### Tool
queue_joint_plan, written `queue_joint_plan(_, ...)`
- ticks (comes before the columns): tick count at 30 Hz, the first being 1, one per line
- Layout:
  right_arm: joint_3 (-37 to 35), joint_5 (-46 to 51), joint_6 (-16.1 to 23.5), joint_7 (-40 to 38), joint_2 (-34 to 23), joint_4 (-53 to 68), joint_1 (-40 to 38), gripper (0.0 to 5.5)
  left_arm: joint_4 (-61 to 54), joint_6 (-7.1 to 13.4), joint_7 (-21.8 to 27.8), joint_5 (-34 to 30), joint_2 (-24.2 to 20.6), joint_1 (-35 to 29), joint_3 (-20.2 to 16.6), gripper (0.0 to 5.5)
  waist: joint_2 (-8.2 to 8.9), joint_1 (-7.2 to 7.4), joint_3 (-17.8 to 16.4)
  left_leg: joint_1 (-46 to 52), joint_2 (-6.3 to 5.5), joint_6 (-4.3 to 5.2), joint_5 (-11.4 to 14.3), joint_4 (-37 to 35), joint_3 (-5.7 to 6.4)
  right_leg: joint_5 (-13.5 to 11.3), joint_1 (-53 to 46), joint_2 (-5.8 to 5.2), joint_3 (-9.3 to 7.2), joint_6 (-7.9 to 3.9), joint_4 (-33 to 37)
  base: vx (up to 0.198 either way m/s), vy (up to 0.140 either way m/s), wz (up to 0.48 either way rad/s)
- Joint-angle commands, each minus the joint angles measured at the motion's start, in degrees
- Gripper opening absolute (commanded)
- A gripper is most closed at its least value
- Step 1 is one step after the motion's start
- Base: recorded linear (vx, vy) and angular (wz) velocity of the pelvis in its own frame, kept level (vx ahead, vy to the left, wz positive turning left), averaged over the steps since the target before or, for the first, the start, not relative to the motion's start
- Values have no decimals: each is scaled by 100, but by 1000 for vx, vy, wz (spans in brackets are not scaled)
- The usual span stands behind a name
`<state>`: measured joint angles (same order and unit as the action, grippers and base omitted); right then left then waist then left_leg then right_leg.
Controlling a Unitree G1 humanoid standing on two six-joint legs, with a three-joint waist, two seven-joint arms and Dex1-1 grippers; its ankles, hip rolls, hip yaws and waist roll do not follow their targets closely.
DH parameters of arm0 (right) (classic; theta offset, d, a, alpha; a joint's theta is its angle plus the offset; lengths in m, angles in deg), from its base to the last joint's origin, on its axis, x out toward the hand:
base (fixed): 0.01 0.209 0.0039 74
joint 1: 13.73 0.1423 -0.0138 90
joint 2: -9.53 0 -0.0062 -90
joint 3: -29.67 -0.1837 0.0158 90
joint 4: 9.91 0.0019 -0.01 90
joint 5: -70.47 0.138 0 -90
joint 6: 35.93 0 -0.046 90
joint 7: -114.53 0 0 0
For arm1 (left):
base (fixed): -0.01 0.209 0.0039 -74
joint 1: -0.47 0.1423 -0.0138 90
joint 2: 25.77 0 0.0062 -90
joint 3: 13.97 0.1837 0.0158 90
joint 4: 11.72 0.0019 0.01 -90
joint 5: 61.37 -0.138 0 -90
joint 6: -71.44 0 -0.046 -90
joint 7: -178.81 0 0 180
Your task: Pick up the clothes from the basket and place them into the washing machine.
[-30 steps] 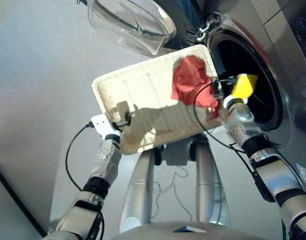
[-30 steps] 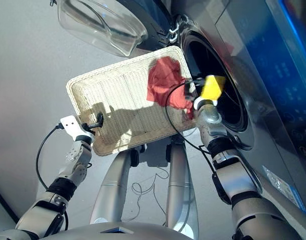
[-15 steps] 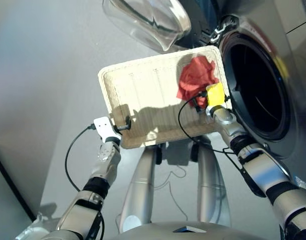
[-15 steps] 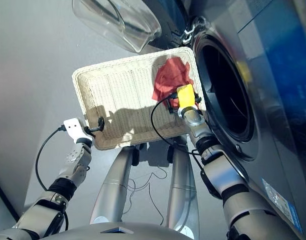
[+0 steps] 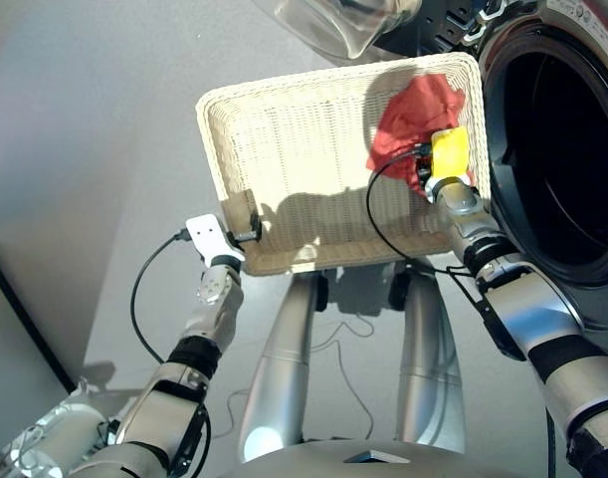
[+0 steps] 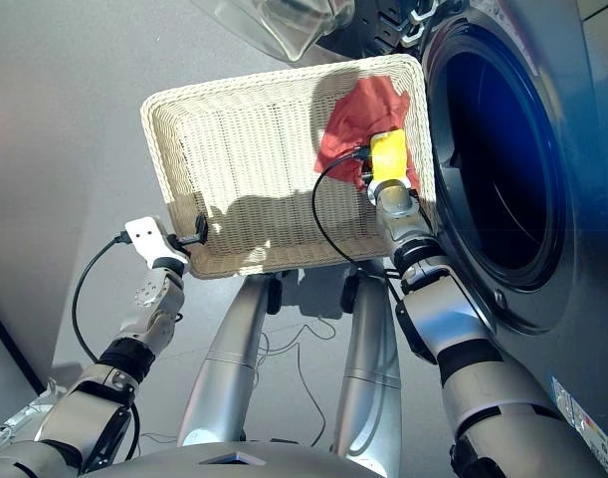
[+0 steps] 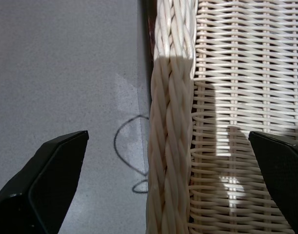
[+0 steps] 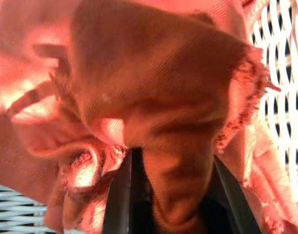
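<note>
Right gripper [image 8: 161, 195] pinching a fold of the coral red garment [image 5: 415, 124] in the basket's corner beside the drum mouth.

Both dark fingers are buried in bunched cloth — closed on it, by the look. It should handle light, limp and frayed at the hem, so a thick central fold looks safer than an edge. Left gripper [image 7: 153, 161] straddles the cream woven basket's rim [image 5: 212, 129], fingers spread wide — not clamped. Washing machine [image 5: 567, 149] stands open just beside the basket.
</note>
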<state>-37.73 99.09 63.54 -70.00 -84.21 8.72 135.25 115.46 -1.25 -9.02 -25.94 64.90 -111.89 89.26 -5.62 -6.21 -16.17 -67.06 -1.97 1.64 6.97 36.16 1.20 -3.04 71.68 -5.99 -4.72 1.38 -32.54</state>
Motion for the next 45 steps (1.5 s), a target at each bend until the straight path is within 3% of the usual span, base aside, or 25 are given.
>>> queue_joint_plan(1,-17,583,214,95,100,357,-70,0,-300,169,59,22,-248,380,-190,550,-249,-52,321,201,-71,-321,-224,-634,-285,375,-525,152,-31,-259,257,0,0,0)
queue_joint_plan(8,-527,1578,613,60,-56,1594,-666,0,-270,175,83,-30,-226,446,-247,550,-270,111,323,686,-64,-287,-328,-1066,-364,238,-979,166,38,-325,717,0,0,0)
queue_joint_plan(12,-1259,2201,1062,-29,-79,2506,-1305,0,-294,198,115,-105,-165,634,-269,550,-324,224,354,860,-89,-306,-320,-1154,-422,214,-1136,192,111,-338,827,0,0,0)
queue_joint_plan(16,-2369,2677,1763,-486,-318,3039,-1406,0,-255,246,148,-96,-109,785,-279,550,-465,284,406,945,-118,-327,-264,-1168,-458,216,-1155,197,225,-365,844,3,42,-79)
queue_joint_plan(20,-3470,2587,2764,-1310,-689,3746,-1223,0,-251,335,121,-110,-64,912,-225,550,-617,296,465,945,-141,-382,-201,-1141,-501,211,-1115,209,339,-413,855,5,59,-175)
queue_joint_plan(22,-3931,2391,3070,-1771,-927,3727,-1155,0,-256,368,137,-106,-75,974,-189,550,-675,256,515,929,-163,-404,-178,-1117,-486,226,-1085,197,365,-432,824,6,16,-100)
queue_joint_plan(25,-4118,2128,3141,-2183,-1259,3698,-1141,0,-238,393,155,-105,-105,1040,-170,550,-692,271,566,941,-168,-423,-153,-1102,-511,225,-1067,197,397,-446,791,0,0,0)
queue_joint_plan(27,-3973,2017,2954,-2174,-1332,3468,-1233,0,-201,378,148,-142,-124,1076,-164,550,-658,281,577,944,-152,-432,-133,-1071,-525,200,-1074,198,410,-444,798,0,0,0)
queue_joint_plan(28,-3880,1956,2840,-2156,-1333,3340,-1319,17,-191,370,145,-138,-134,1090,-191,550,-645,294,573,934,-137,-432,-127,-1055,-543,189,-1077,205,413,-439,795,0,0,0)
queue_joint_plan(30,-3699,2007,2611,-1978,-1259,2976,-1468,550,-200,363,165,-135,-128,1129,-191,550,-613,321,577,937,-114,-432,-117,-1041,-543,173,-1079,215,415,-425,804,0,0,0)
queue_joint_plan(38,-2908,1660,1948,-1433,-791,2749,-1960,550,-430,325,265,-77,-102,1243,-275,550,-471,378,608,901,-41,-388,-175,-1051,-521,118,-1138,231,327,-372,909,0,0,0)
queue_joint_plan(45,-2073,1053,1419,-835,-406,2793,-2606,550,-280,299,401,-101,-81,1393,-444,550,-199,441,663,1030,-1,-346,-262,-1131,-477,41,-1363,224,232,-363,1065,0,0,0)
